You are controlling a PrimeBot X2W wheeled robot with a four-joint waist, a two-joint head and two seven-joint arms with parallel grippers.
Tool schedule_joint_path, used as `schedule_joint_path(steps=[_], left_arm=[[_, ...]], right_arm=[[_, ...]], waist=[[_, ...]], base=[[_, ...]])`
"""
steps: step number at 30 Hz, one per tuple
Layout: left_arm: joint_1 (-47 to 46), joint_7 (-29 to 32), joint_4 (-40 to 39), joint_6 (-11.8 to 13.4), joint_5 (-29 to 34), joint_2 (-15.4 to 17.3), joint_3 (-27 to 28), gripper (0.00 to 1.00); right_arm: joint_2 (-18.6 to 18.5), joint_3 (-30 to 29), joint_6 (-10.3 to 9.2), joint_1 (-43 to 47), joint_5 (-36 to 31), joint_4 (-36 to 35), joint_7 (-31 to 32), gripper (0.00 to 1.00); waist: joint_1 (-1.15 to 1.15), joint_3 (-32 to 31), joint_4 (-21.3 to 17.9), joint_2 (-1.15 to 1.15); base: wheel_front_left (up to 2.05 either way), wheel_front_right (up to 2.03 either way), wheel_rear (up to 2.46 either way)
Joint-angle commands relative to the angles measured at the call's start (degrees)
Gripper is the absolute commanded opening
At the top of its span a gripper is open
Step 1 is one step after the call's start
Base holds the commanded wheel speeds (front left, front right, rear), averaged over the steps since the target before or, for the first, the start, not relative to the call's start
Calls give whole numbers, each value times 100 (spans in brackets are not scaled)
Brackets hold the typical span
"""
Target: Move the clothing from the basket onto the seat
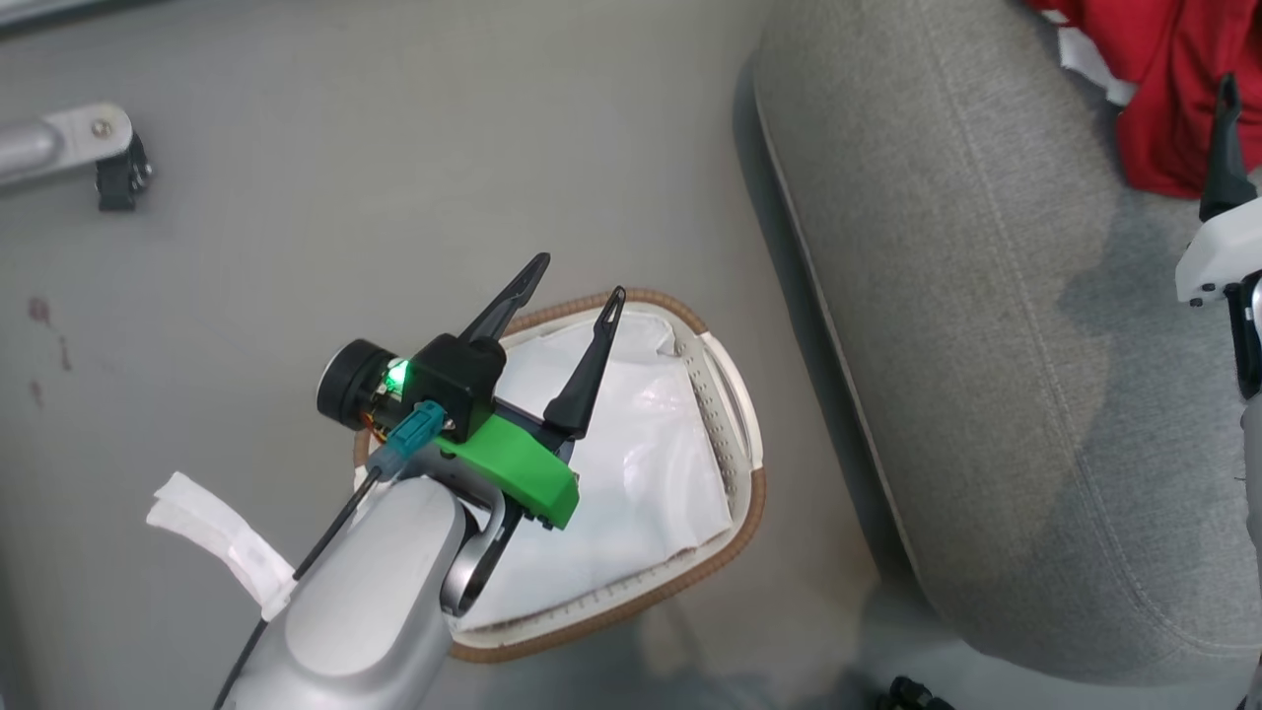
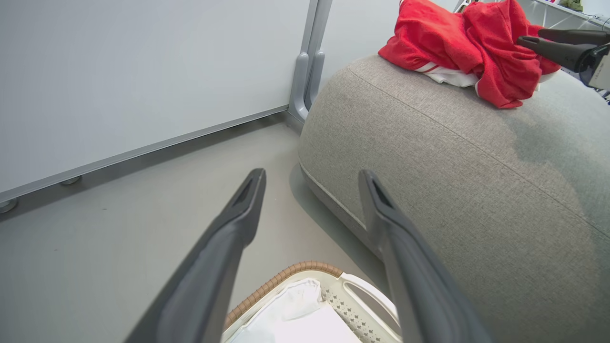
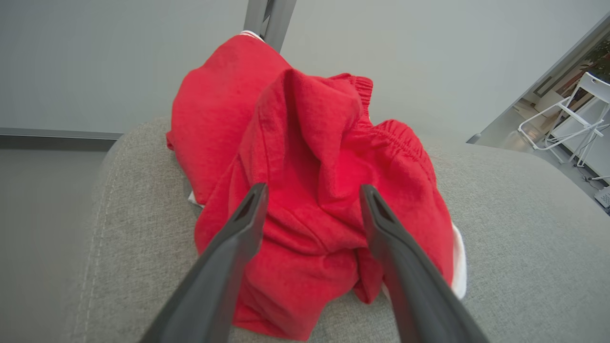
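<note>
Your left claw hangs over the basket, fingers spread wide, nothing between them. Its green mount and the camera with the lit green light sit just behind the fingers. The basket stands on the grey floor, and inside it you see the white plastic liner, crumpled, with no red fabric showing in it. In the left wrist view the far end of the brown woven rim and one handle slot peek between the two fingers. A white strip hangs on the cable by the left forearm, on the side away from the seat.

The seat is just beside the basket on its right, and its rounded corner comes close to the basket's rim. The clothing is on top of the seat, heaped in a loose red pile near the far end, with white trim poking out at the edges.

Your right claw is at that pile, fingers spread apart, one on each side of the bunched middle, not pinching it. The tips sit low against the front of the heap; whether they touch the fabric, you can't tell.

Beyond the seat: a pale wall panel with a grey upright post. A white metal-frame chair is off to the right.
</note>
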Motion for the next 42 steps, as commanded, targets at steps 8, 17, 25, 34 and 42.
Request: schedule_joint_path(steps=[8,17,25,34,42], left_arm=[[572,-4,-6,-11,-145,-238,520,100],[1285,-3,-82,115,-74,-368,1418,100],[2055,-3,-251,155,129,-377,2303,100],[2836,-3,-410,105,287,-472,3092,100],[3252,-3,-563,34,326,-609,3390,100]], right_arm=[[-145,468,-8,314,42,-324,-2,100],[167,894,-7,765,391,-741,-3,100],[831,1161,-8,1620,692,-1265,-2,100],[1225,1392,-8,2682,1161,-1762,-2,100],[1230,1807,-8,3467,1808,-2011,-2,100]], waist=[[0,-1369,148,0],[0,-2121,617,0],[0,-2429,1035,0],[0,-2683,1360,0],[0,-2869,1424,0]], base=[[0,0,0],[0,0,0],[0,0,0],[0,0,0],[0,0,0]])
